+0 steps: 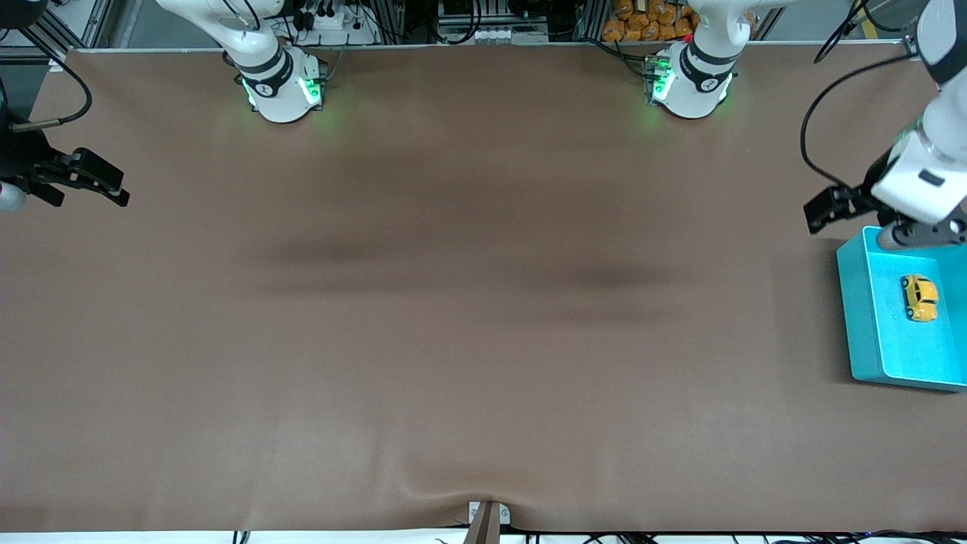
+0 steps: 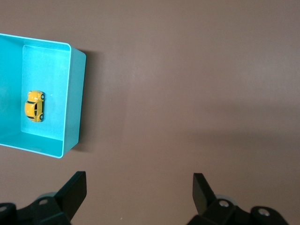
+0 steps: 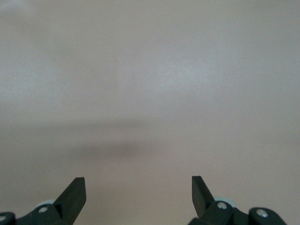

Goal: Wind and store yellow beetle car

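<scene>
Yellow car (image 1: 919, 297) sits in the bin (image 1: 861, 317) at three o'clock; left gripper (image 1: 831, 208) gapes above its rim, right gripper (image 1: 94, 181) idles spread at nine; a low pass could clip that wall.

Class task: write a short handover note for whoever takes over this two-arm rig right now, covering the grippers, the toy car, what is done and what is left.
Left gripper: open, empty, over the table beside the turquoise bin.
Right gripper: open, empty, over bare table at the right arm's end; it waits.
Yellow beetle car: lying inside the bin, on its floor, touched by neither gripper.
Done: car is stored in the bin.
Left: nothing visible; whether it was wound cannot be told.
</scene>
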### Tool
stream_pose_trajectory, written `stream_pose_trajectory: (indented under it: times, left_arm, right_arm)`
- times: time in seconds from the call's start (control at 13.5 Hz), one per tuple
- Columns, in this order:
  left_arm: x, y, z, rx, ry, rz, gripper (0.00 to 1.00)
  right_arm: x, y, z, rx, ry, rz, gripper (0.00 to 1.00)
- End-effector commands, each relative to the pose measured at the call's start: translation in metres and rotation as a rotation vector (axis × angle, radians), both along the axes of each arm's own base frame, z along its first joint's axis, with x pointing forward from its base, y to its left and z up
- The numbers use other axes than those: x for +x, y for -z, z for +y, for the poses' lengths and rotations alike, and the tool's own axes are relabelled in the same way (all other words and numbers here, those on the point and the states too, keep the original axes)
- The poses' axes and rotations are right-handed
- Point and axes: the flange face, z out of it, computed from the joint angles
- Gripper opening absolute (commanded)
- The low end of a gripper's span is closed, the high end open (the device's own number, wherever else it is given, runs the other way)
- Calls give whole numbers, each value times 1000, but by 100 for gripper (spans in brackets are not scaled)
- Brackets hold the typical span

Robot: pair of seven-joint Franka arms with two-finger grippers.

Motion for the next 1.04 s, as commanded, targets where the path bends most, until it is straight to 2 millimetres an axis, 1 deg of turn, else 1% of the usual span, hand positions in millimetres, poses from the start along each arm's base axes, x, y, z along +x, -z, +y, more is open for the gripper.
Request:
stream_pose_trajectory:
  times: [0.0,0.22,0.37,0.44,0.52,0.59,0.89,0.96]
  left_arm:
    - [-13,-11,-2,-14,43,42,100]
    - [-17,-34,-4,-70,42,39,100]
    - [-19,-40,-8,-74,34,34,100]
    - [-22,-45,-4,-82,24,25,100]
    - [-23,-45,-7,-97,26,29,100]
    - [-28,-48,-2,-103,15,37,100]
    - [-31,-48,4,-118,-4,57,100]
    - [-31,-48,2,-123,-7,59,100]
  right_arm:
    - [-2,-5,2,-17,-13,-6,100]
    - [-2,-5,2,-17,-13,-6,100]
    - [-2,-5,2,-17,-13,-6,100]
    - [-2,-5,2,-17,-13,-6,100]
    - [-3,-5,2,-17,-13,-4,100]
    - [-3,-5,1,-17,-12,-4,100]
    - [-2,-5,2,-17,-13,-6,100]
    - [-2,-5,2,-17,-13,-6,100]
